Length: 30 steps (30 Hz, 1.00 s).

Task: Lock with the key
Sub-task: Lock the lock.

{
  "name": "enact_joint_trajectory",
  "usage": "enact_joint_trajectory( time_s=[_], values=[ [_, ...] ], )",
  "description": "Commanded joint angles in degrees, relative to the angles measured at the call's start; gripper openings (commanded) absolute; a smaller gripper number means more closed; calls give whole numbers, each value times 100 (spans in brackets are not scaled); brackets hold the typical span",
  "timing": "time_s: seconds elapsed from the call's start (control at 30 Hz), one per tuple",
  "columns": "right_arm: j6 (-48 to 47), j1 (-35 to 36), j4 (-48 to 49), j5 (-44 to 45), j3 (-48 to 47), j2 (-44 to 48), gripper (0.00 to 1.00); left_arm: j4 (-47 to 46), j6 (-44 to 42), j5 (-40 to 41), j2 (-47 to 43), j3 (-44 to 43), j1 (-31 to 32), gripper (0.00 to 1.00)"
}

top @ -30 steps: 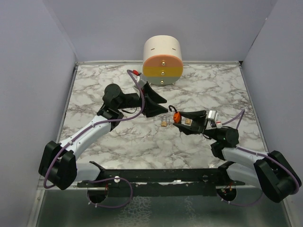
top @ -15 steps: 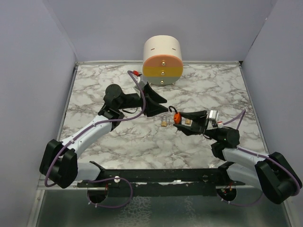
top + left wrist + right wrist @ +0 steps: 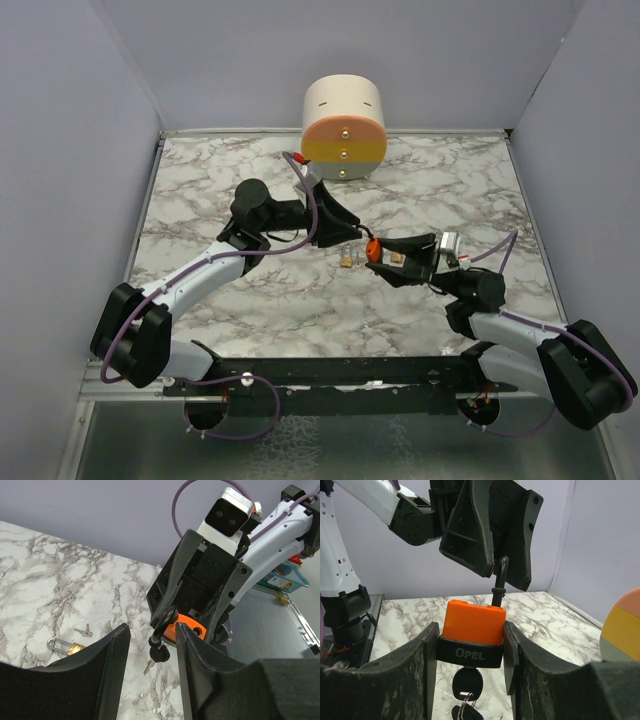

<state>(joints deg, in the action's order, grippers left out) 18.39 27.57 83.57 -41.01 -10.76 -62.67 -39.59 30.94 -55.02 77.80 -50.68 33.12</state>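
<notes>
Orange padlock (image 3: 475,625): smooth plastic block with a black band, clenched in my right gripper (image 3: 472,640), mid-frame over veined marble (image 3: 250,290).
Long axis: upright in my right wrist view, thin black shackle (image 3: 500,577) up, key (image 3: 467,682) below.
Left gripper (image 3: 152,627): closing, fingers around the shackle.

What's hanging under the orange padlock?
Under the orange padlock a black-headed key sticks out of its base, a ring and a second key dangling below. The keyhole is hidden by the key; the right fingers cover the padlock's sides.
</notes>
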Motion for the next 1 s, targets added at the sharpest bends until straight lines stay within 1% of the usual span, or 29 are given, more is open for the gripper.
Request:
enact_joint_trajectory(
  time_s=[0.0, 0.23, 0.5, 0.73, 0.87, 0.97],
  values=[
    [58, -16, 1825, -56, -132, -52, 1, -237, 26, 76, 4, -127, 35, 43],
    [21, -17, 1822, -8, -128, -87, 1, -270, 106, 115, 54, -120, 84, 32],
    [2, -22, 1825, 30, -194, -122, 1, -277, 141, 80, 171, -106, 167, 30],
    [-20, -16, 1801, 40, -189, -107, 1, -280, 119, 23, 178, -125, 185, 12],
    [-197, -17, 1520, -20, -213, -84, 1, -277, 252, 159, 118, -155, 186, 1],
    [-476, -19, 975, -93, -294, -45, 1, -278, 478, 314, 111, -213, 192, 0]
  ],
)
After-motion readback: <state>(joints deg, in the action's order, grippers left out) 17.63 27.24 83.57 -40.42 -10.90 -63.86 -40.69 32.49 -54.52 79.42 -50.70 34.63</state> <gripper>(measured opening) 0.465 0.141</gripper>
